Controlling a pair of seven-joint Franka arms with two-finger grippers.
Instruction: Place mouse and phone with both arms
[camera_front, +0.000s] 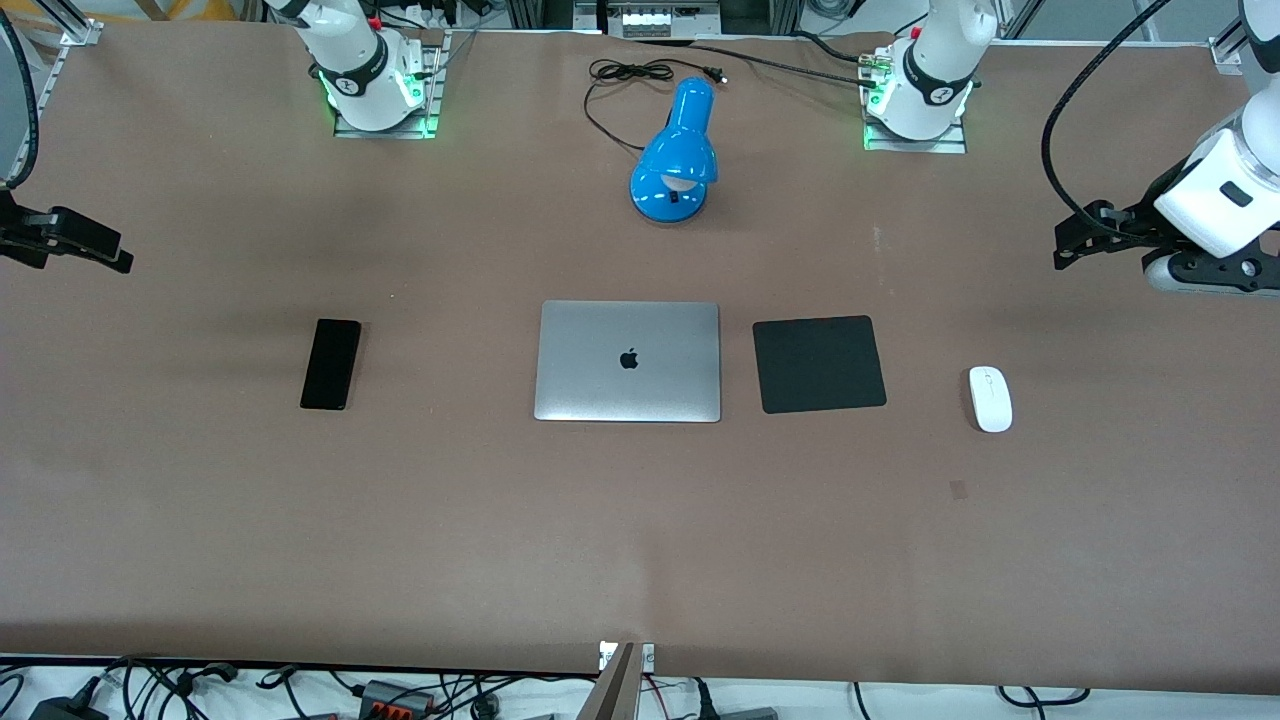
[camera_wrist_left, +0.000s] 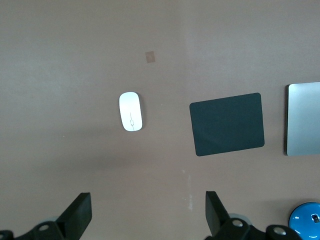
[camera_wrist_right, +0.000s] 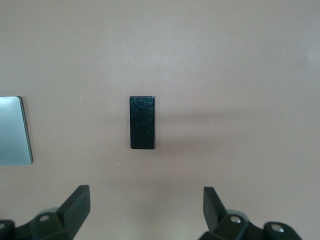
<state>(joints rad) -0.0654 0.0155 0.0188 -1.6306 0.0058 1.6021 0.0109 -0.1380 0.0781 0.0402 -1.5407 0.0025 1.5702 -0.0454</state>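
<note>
Front view is showing the phone (camera_front: 331, 363) lying flat toward the right arm's end of the table (camera_front: 640, 540), and the mouse (camera_front: 990, 398) lying toward the left arm's end, just beside the black pad (camera_front: 819, 364), with the closed laptop (camera_front: 628, 361) sitting midway between the long edges. Both arms are waiting high over the short edges: the left gripper (camera_wrist_left: 147, 212) is hanging over the mouse with fingers spread wide and empty, and the right gripper (camera_wrist_right: 145, 210) is hanging over the phone, likewise spread and empty. I am judging the mouse light, hard and glossy, likely slipping unless pinched across its narrow flanks; the phone is looking thin, stiff and slick, best taken across its long edges
</note>
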